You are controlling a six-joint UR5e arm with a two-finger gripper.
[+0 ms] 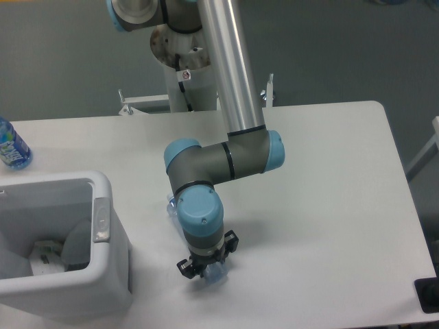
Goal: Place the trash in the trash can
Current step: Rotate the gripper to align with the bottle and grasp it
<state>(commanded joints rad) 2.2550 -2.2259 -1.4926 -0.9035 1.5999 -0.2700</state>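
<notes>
The clear crushed plastic bottle (215, 274) lies on the table under my arm. One end shows by the wrist joint and the other end shows at the fingers. My gripper (204, 270) points straight down over the bottle's near end, with the bottle at or between the fingers. The wrist hides the jaws, so I cannot tell whether they are closed on it. The white trash can (110, 274) with its grey latch (101, 219) stands at the front left, about a hand's width left of the gripper. A crumpled white wrapper (46, 255) lies inside it.
A blue-tinted bottle with a blue label (11, 145) stands at the table's far left edge, behind the bin. The arm's base mount (180, 48) is behind the table's back edge. A dark object (428, 296) sits at the front right corner.
</notes>
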